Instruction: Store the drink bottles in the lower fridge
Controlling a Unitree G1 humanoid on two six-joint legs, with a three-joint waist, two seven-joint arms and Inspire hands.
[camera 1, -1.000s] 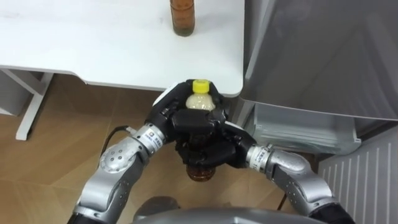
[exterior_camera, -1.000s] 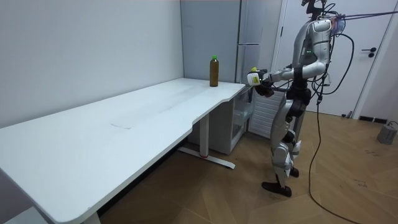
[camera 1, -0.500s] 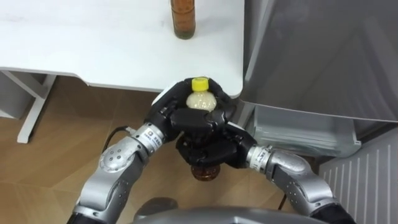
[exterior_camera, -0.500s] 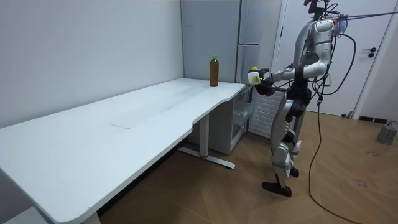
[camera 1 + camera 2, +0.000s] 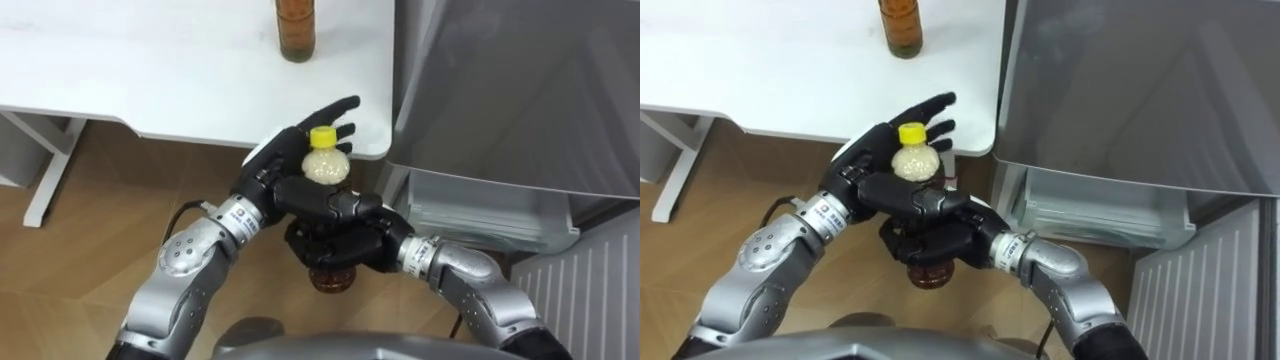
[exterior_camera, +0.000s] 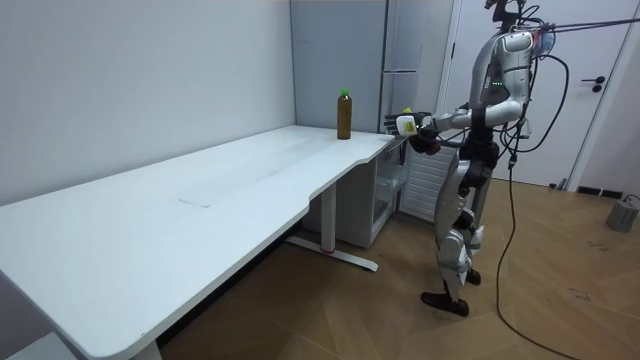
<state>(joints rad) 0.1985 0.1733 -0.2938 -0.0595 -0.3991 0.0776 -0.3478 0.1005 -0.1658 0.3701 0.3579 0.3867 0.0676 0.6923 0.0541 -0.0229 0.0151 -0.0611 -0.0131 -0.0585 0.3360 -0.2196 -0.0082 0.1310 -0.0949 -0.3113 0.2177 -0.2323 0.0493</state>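
White table [image 5: 150, 80] edge at 12 o'clock, amber bottle [image 5: 295, 30] standing near its corner | yellow-capped bottle [image 5: 325, 166] upright just off the edge, right hand [image 5: 340, 225] fingers clamped round it | left hand [image 5: 290, 145] behind it at 12 o'clock, fingers straight and apart | fridge [image 5: 500, 80] at 2 o'clock, apparently open below

The left hand [image 5: 272, 170] and the right hand [image 5: 338, 232] are both matte black, with blocky, jointed fingers. Each wrist carries a white band with small dark print, set between silver collars. The forearms are rounded silver-grey shells, with a disc-shaped cap at the left elbow. A thin black cable loops beside the left forearm. In the room view the torso is silver over dark joints, with what may be a small green light.
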